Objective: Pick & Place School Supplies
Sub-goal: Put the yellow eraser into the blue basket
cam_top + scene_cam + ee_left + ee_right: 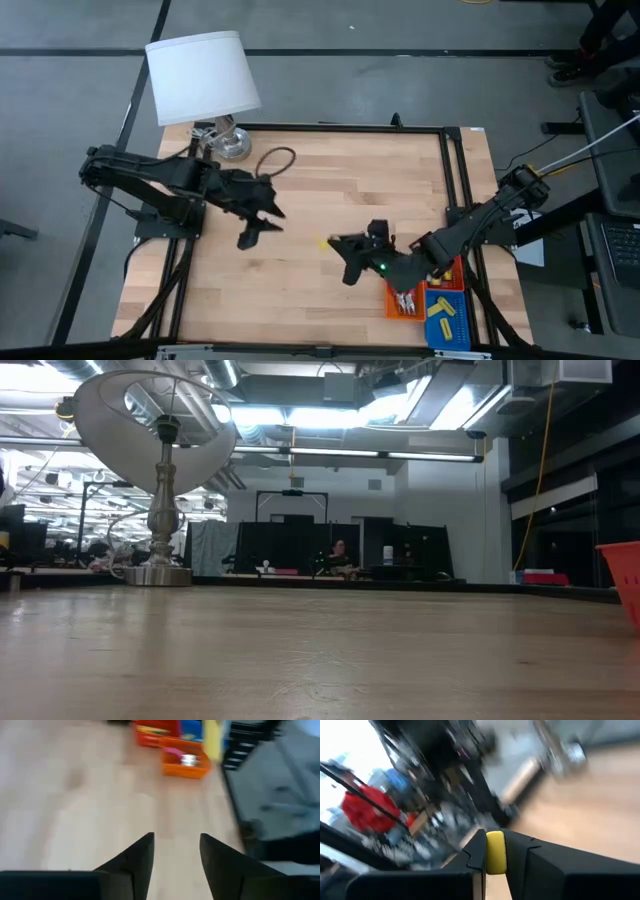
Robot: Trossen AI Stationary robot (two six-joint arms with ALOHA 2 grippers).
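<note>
Pinching a tiny yellow block (495, 852) between the right fingers (475, 851); left fingers (142, 857) apart, empty.

Arms: two, dark, matte black, built of jointed angular links.
Left tool (262, 224): two black, wedge-shaped fingers (135, 862) with flat faces, tapering to pointed tips.
Right tool (343, 252): black, blocky fingers (540, 855) with chamfered edges.
Marking: small green light glowing on the wrist just behind the right tool.

Small yellow block (495, 852) pinched in right claw (496, 856).
</note>
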